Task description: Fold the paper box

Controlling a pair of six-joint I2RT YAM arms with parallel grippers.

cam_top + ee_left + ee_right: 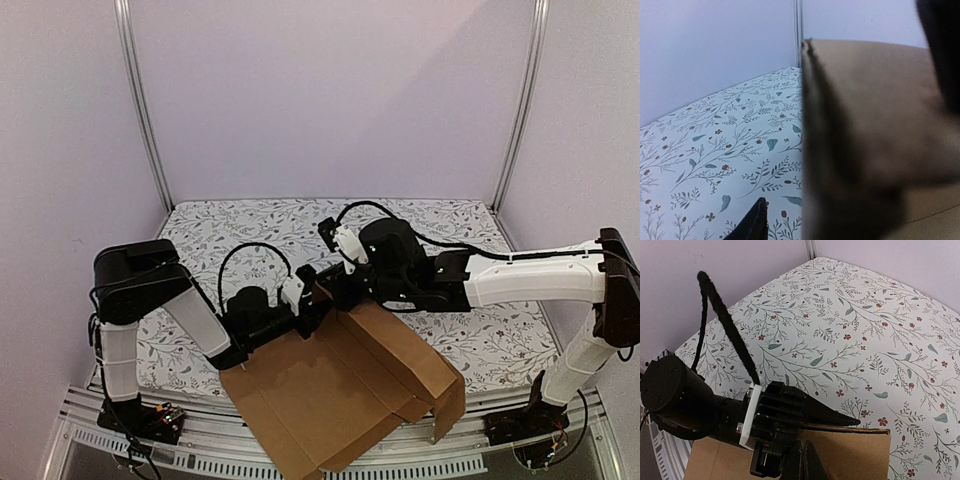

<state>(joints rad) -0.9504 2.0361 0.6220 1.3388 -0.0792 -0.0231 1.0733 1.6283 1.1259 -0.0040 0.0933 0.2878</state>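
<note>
The paper box (340, 395) is a brown cardboard sheet, partly folded, lying at the table's near edge with one flap raised at its far side. My left gripper (310, 300) straddles that raised flap (875, 125). One black finger (756, 222) stands clear of the flap's edge on the table side, and the other is hidden behind the cardboard. From the right wrist, the left gripper's far finger (840, 417) lies along the flap's top edge (860, 429). My right gripper (803, 460) is shut, its tips against the flap's near face (855, 455).
A floral tablecloth (260, 225) covers the table beyond the box. Pale walls and two metal corner posts (148, 110) bound the back. The left arm's black cable (722, 315) loops above its wrist. The box's front corner overhangs the table's near rail (400, 462).
</note>
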